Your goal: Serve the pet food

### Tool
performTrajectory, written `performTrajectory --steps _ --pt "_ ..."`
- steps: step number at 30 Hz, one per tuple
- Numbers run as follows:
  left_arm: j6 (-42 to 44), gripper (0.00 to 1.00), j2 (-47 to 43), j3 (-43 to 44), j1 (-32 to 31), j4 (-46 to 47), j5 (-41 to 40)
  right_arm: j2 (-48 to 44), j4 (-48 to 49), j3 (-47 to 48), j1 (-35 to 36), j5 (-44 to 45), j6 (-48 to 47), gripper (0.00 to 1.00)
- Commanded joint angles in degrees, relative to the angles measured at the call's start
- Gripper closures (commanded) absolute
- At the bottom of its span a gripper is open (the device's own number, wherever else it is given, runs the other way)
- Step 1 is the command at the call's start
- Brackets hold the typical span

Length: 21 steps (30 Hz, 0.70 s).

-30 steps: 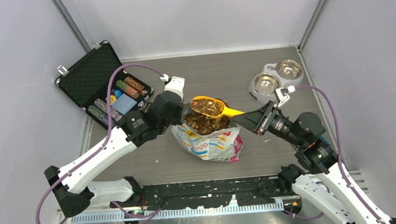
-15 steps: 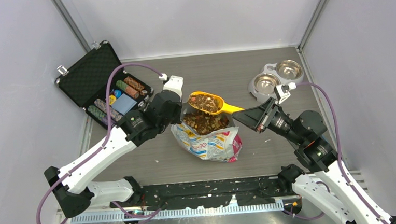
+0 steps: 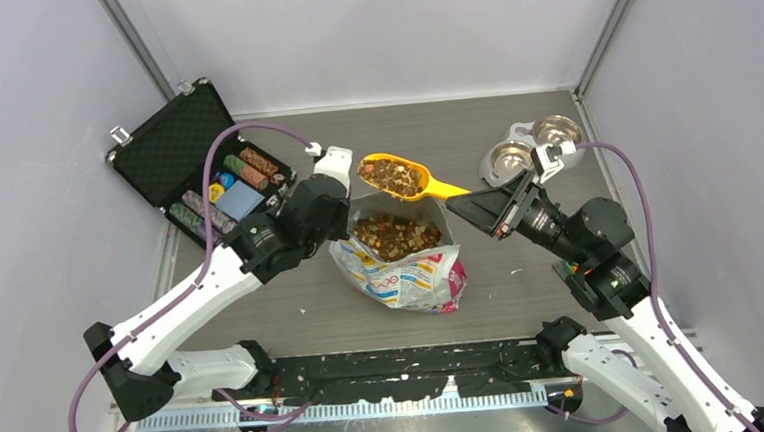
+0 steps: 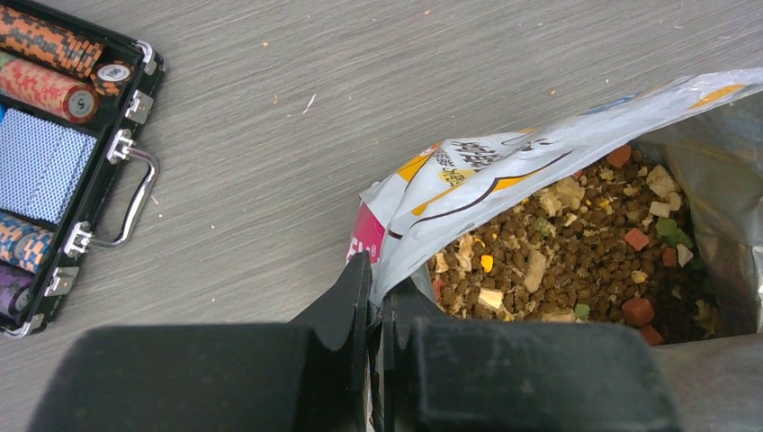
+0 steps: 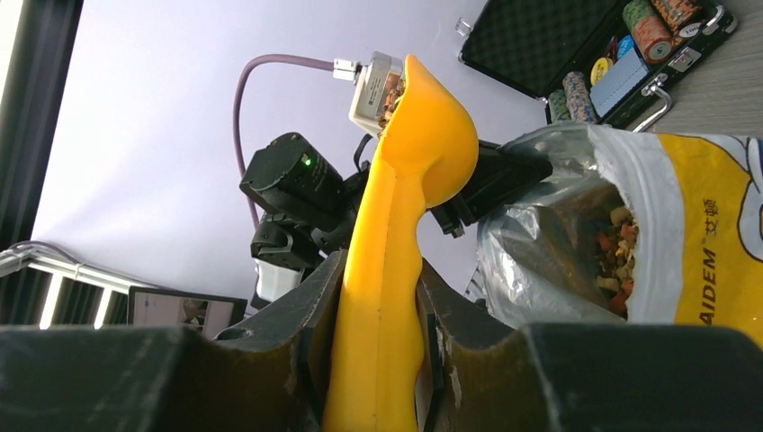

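- Bag [image 3: 409,275]: open, pet food [image 3: 397,235] inside; left claw [image 4: 376,290] pressed together on its rim.
- Right claw [image 5: 375,310]: pinching the handle of the yellow scoop [image 3: 434,186], heaped with pet food, beyond the bag's mouth.
- Twin bowls [image 3: 532,149], far right.
- Chip case [image 3: 181,140], far left.

Grey wood-grain table [image 3: 423,133]: open black case [image 3: 168,139] upper left, printed bag [image 3: 412,274] centre, twin steel bowls [image 3: 508,158] upper right.

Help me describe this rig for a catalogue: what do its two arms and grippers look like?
The left arm and right arm have white link shells with black joints. The left gripper and right gripper are black, with two blocky fingers. A purple cable runs to a small white box on each wrist.
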Motion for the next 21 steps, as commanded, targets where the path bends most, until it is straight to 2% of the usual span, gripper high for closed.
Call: performTrajectory --steps 1,10,21 --pt "0.86 1.00 -5.70 1.68 0.97 10.39 -4.97 0.90 5.65 2.93 -1.16 0.06 0.97 0.95" --pt "0.30 1.00 -8.09 -1.22 0.97 11.18 -3.80 3.65 9.34 2.06 -6.79 -4.17 3.36 0.95" --pt "1.25 1.00 -13.47 -6.27 0.97 11.95 -0.22 9.45 21.91 -1.53 -23.20 -11.80 7.77 0.95"
